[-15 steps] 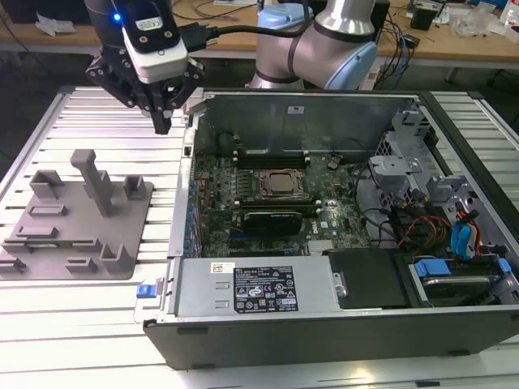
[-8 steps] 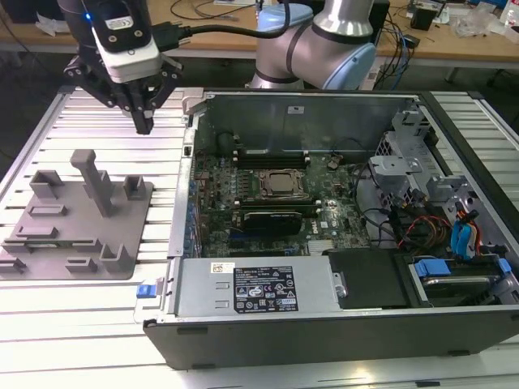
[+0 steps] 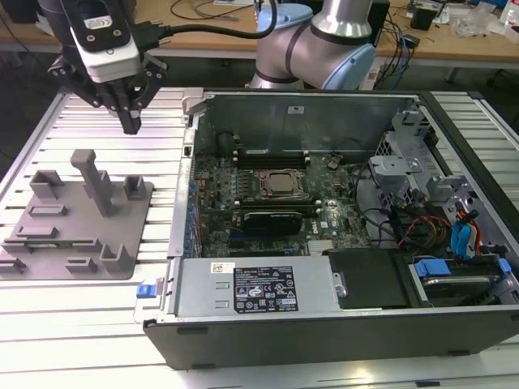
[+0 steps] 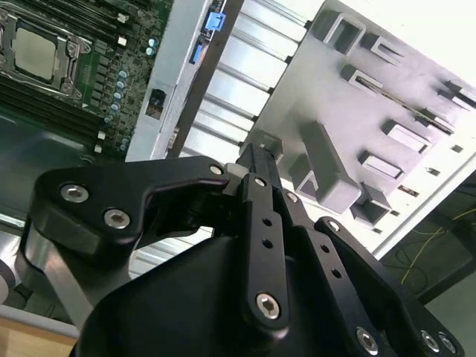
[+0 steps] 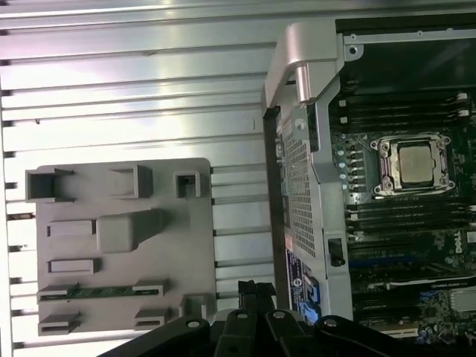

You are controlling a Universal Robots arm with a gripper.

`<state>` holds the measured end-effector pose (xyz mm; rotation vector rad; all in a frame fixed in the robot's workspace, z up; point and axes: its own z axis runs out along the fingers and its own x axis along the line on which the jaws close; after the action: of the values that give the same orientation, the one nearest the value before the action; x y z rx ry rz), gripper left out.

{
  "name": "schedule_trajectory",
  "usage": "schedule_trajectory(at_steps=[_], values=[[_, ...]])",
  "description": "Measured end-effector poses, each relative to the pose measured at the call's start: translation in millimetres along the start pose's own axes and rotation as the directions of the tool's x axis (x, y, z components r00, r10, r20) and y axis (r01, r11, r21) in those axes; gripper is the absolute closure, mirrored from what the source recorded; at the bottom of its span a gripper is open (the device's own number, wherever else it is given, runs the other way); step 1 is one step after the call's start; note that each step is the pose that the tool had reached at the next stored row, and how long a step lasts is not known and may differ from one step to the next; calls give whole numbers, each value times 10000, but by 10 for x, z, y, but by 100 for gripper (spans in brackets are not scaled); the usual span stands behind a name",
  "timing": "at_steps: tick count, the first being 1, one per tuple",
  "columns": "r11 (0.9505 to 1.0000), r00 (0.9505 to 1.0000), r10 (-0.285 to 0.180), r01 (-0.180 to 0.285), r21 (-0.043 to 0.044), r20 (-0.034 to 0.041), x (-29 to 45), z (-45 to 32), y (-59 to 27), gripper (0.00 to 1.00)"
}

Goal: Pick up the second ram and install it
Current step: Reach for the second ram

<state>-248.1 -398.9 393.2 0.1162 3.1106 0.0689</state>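
Note:
The second ram [image 5: 100,291] is a thin green stick lying on edge between two low holders of the grey tray [image 5: 186,245], near the tray's front. My gripper [image 3: 130,123] hangs over the slatted table behind the tray [image 3: 122,267], at the exterior view's left. It is above and apart from the ram. Its black fingers [image 4: 260,160] are shut together with nothing between them, and their tips [image 5: 255,291] sit between the tray and the case wall. The motherboard [image 3: 243,182] lies in the open computer case [image 3: 324,324], with its silver chip [image 5: 416,163] flanked by dark memory slots.
A tall grey post [image 3: 96,182] and several upright blocks stand on the tray [image 4: 416,44]. The case's metal side wall [image 5: 309,186] rises just beside the tray. A drive cage and cables [image 3: 422,211] fill the case's right end. The arm's base [image 3: 316,49] stands behind the case.

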Motion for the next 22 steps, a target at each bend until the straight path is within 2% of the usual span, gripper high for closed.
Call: schedule_trajectory(at_steps=[13, 18, 22], values=[[10000, 10000, 1, -1, -1, 3, 176, -5, -13, 92], [10000, 10000, 1, -1, 0, 3, 270, -8, -20, 92], [10000, 10000, 1, -1, -1, 6, 382, -11, -28, 92]])
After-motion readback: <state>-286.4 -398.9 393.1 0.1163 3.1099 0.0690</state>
